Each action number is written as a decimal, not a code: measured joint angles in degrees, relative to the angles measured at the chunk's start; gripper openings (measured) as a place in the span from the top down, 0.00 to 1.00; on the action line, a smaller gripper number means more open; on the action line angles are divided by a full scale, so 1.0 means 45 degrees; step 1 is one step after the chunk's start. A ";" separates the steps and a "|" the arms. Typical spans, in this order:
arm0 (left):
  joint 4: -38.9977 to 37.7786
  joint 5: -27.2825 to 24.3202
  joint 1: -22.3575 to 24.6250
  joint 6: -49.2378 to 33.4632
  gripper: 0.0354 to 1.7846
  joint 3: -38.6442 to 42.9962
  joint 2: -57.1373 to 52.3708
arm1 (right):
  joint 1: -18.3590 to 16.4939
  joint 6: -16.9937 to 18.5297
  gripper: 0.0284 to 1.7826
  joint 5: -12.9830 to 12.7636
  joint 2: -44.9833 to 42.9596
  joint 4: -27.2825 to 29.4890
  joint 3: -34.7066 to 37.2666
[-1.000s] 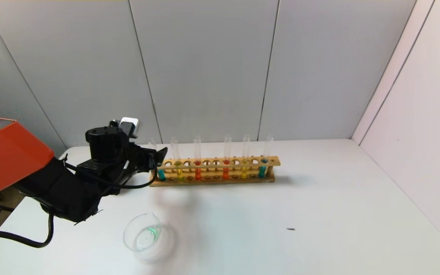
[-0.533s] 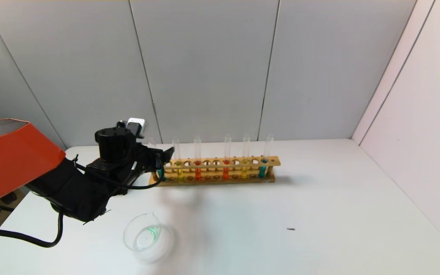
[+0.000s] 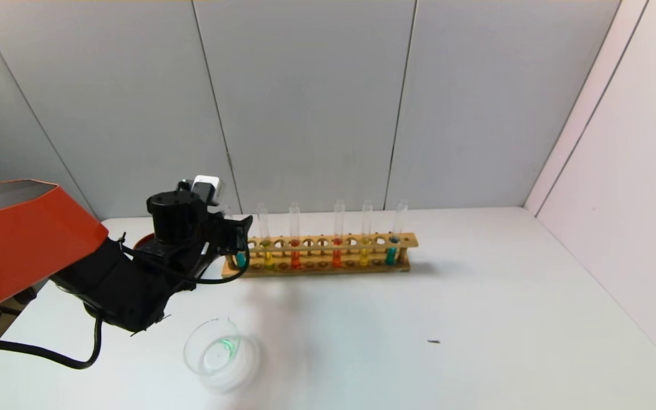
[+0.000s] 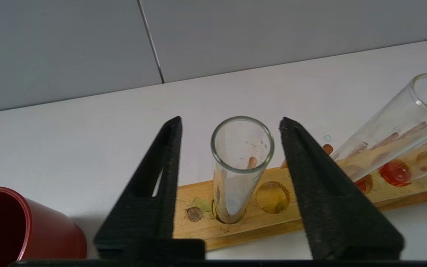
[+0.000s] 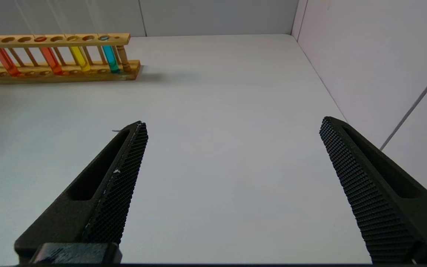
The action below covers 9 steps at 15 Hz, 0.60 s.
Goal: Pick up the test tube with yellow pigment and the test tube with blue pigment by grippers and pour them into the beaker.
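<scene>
Left gripper [image 4: 230,155] straddles the test tube with blue pigment [image 3: 240,250] at the rack's [image 3: 328,267] far-left end, jaws apart, not yet touching, lined up to pinch; beaker [image 3: 217,353] waits near; right gripper [image 5: 232,174] idles wide apart

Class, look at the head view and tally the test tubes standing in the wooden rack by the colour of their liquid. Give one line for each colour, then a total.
Blue tubes: 2
Yellow tubes: 2
Orange-red tubes: 2
Total in the rack: 6
</scene>
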 joint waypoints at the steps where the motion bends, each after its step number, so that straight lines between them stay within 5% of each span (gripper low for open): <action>1: 0.0000 0.0000 0.0005 -0.0005 0.64 0.0008 0.0016 | 0.0000 0.0000 0.05 0.0000 0.0000 0.0000 0.0000; 3: -0.0011 0.0000 0.0014 -0.0030 0.81 0.0024 0.0035 | 0.0000 0.0005 0.05 0.0005 0.0000 0.0000 0.0000; 9: 0.0111 0.0014 0.0011 0.0005 0.83 -0.0005 -0.0003 | 0.0000 0.0005 0.05 0.0000 0.0000 0.0000 0.0000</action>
